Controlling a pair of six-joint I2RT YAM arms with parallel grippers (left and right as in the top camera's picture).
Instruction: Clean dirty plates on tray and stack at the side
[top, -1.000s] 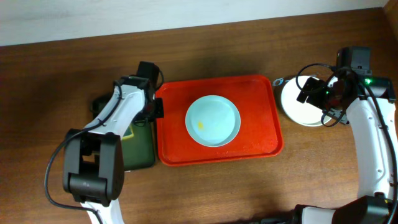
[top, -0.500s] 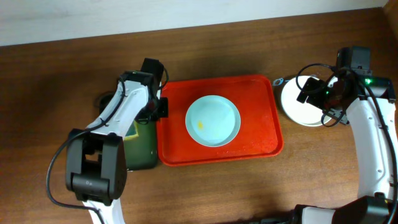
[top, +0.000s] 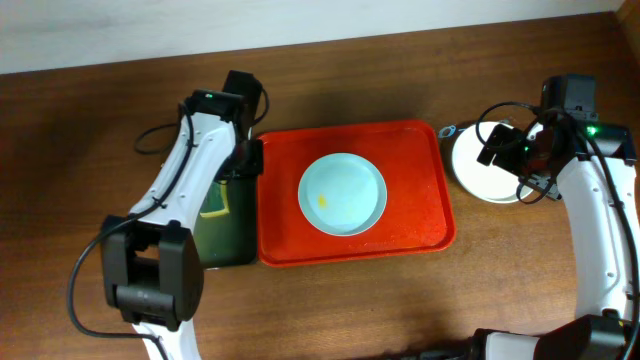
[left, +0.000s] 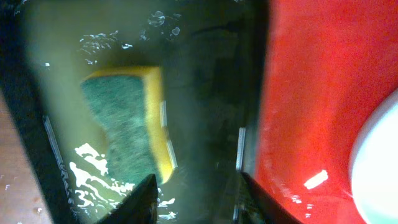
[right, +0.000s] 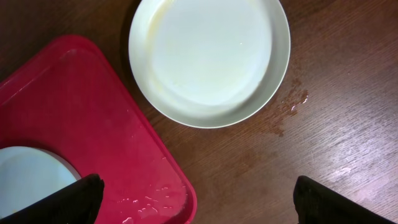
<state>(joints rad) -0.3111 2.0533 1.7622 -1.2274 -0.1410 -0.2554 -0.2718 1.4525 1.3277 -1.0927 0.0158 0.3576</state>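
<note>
plate (top: 342, 194) on tray (top: 420, 200) unmoved; left claw (left: 198, 196) newly parted, green tray released; right claw (right: 199, 199) wide, empty.

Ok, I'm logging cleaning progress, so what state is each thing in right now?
Blue plate: on red tray, yellow smear.
White plate: on table, no clear smear.
Sponge: lying in wet green tray, unheld.
Left tool: open, empty.
Right tool: open, empty.
</note>
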